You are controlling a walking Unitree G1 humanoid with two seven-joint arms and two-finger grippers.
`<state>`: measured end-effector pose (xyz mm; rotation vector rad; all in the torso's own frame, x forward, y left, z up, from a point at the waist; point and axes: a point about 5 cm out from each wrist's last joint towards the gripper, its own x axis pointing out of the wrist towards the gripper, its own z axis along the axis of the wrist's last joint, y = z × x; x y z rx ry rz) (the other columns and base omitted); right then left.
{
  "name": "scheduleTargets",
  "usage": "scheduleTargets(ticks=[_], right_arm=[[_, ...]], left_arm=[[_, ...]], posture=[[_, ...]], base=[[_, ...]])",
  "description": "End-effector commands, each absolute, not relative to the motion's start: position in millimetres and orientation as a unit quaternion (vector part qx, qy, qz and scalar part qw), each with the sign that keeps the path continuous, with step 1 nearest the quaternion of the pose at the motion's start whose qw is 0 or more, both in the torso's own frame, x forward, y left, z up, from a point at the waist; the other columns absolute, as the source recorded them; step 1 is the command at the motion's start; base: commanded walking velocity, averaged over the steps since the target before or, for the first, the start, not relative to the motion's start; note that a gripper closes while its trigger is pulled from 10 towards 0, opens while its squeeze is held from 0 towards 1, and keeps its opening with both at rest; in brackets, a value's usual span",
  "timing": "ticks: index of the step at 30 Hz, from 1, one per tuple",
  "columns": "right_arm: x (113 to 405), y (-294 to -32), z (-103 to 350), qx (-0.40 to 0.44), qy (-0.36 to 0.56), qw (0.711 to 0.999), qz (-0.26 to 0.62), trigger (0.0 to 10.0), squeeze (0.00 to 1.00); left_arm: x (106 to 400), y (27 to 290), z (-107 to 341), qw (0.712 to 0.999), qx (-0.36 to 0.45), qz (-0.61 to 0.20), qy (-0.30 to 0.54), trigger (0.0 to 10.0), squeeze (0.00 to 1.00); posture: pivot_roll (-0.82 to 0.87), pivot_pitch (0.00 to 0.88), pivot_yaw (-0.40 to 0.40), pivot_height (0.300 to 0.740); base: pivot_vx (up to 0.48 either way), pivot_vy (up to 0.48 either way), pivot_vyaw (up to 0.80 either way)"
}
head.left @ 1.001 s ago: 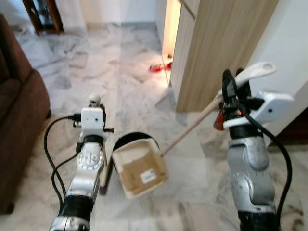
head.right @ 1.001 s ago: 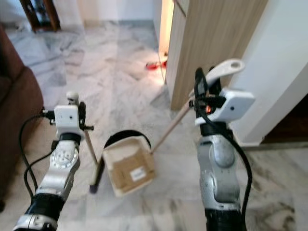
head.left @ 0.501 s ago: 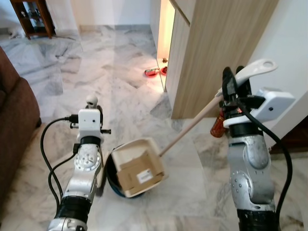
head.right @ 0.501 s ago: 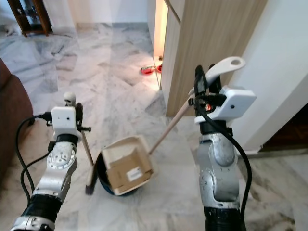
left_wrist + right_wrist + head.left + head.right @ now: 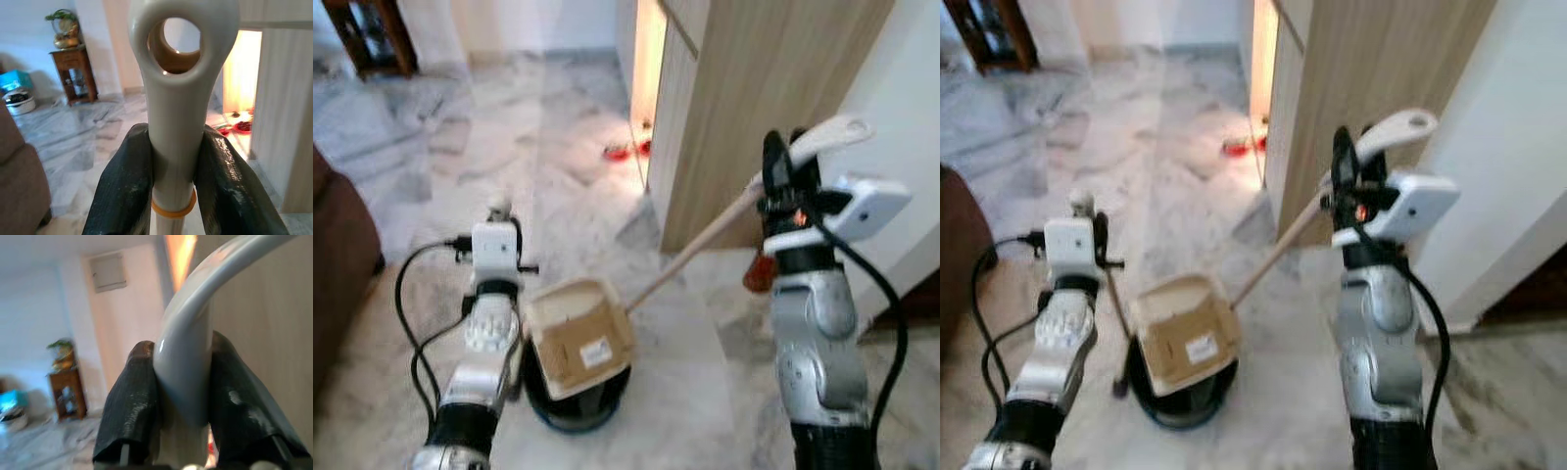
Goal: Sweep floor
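My left gripper (image 5: 497,217) is shut on the grey top of the broom handle (image 5: 176,98), its black fingers (image 5: 122,186) pressing from both sides. The broom stick (image 5: 1116,318) runs down to the floor beside a dark round bin (image 5: 570,413). My right gripper (image 5: 785,186) is shut on the curved grey grip (image 5: 193,318) of the dustpan's long wooden handle (image 5: 690,257). The beige dustpan (image 5: 576,338) carries brown cardboard with a white label and hangs tilted over the bin, covering most of its opening.
A wooden cabinet (image 5: 754,88) stands just ahead on the right, with a white wall (image 5: 911,117) beside it. Red bowls (image 5: 622,152) lie on the marble floor (image 5: 558,196) by the lit gap. A brown sofa (image 5: 337,264) is at my left, a wooden side table (image 5: 372,29) far back.
The camera has shifted and blurred. The dustpan has swung left and now sits over the dark bin, which shows more fully beneath it. Both grippers keep their holds.
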<state>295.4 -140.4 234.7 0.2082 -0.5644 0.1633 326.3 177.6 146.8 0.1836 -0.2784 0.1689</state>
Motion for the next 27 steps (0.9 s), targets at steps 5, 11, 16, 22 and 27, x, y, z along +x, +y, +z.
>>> scheduleTargets(ticks=[5,11,16,22,27], right_arm=[[287,-125,251,0.121,-0.316,0.934,0.112,10.0,0.00],[284,-116,258,0.120,-0.328,0.929,0.125,10.0,0.00],[280,-109,265,0.093,-0.350,0.922,0.135,10.0,0.00],[271,-94,275,0.059,-0.383,0.909,0.151,10.0,0.00],[267,-91,281,0.056,-0.405,0.903,0.130,10.0,0.00]], left_arm=[[326,177,158,0.978,0.096,0.084,-0.167,10.0,0.00],[325,177,157,0.978,0.094,0.083,-0.168,10.0,0.00],[325,177,156,0.978,0.094,0.082,-0.168,10.0,0.00],[326,175,157,0.978,0.092,0.080,-0.169,10.0,0.00],[326,175,157,0.978,0.092,0.080,-0.169,10.0,0.00]], posture=[[0.13,0.085,-0.027,0.740],[0.13,0.083,-0.030,0.740],[0.13,0.080,-0.030,0.740],[0.13,0.078,-0.030,0.740],[0.13,0.079,-0.029,0.740]], base=[[0.000,0.000,0.00],[0.000,0.000,0.00],[0.000,0.000,0.00],[0.000,0.000,0.00],[0.000,0.000,0.00]])
